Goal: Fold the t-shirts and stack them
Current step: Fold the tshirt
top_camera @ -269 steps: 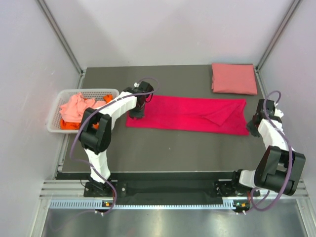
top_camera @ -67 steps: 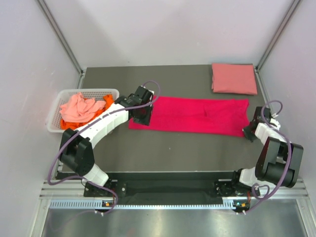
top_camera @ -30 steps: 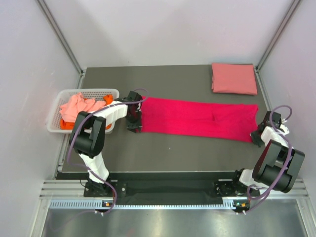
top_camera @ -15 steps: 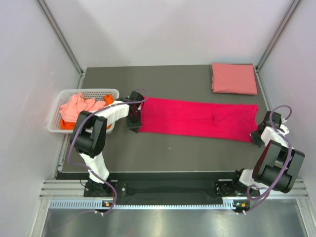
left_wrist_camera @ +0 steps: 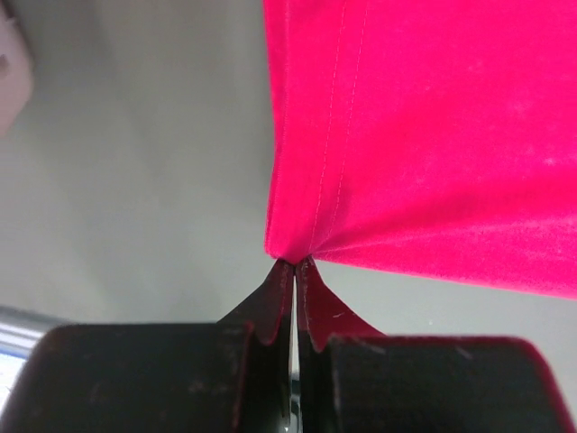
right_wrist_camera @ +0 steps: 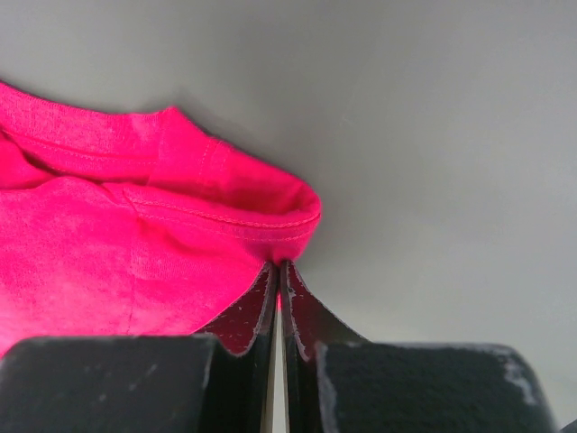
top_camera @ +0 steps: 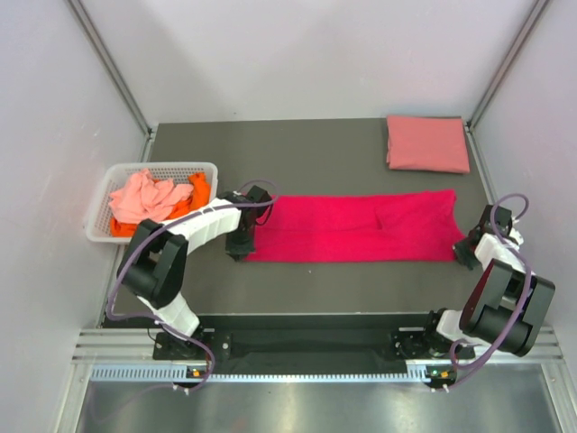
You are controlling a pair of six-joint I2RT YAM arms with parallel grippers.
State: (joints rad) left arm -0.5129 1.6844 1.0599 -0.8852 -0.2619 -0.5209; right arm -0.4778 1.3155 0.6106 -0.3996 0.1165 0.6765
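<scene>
The magenta-red t-shirt [top_camera: 352, 227] lies as a long folded strip across the middle of the table. My left gripper [top_camera: 240, 245] is shut on its near left corner [left_wrist_camera: 293, 248]. My right gripper [top_camera: 462, 249] is shut on its near right corner [right_wrist_camera: 279, 244]. A salmon pink t-shirt [top_camera: 427, 142] lies folded at the back right. A pale coral t-shirt [top_camera: 144, 196] and an orange t-shirt [top_camera: 196, 188] lie crumpled in the white basket [top_camera: 101, 203].
The basket stands off the table's left edge, just left of my left arm. Grey walls close in the table on the left, right and back.
Both grippers have pulled the magenta-red shirt's edge toward the near side, and the strip now lies slightly wider and straighter. My left gripper has moved a little nearer.
</scene>
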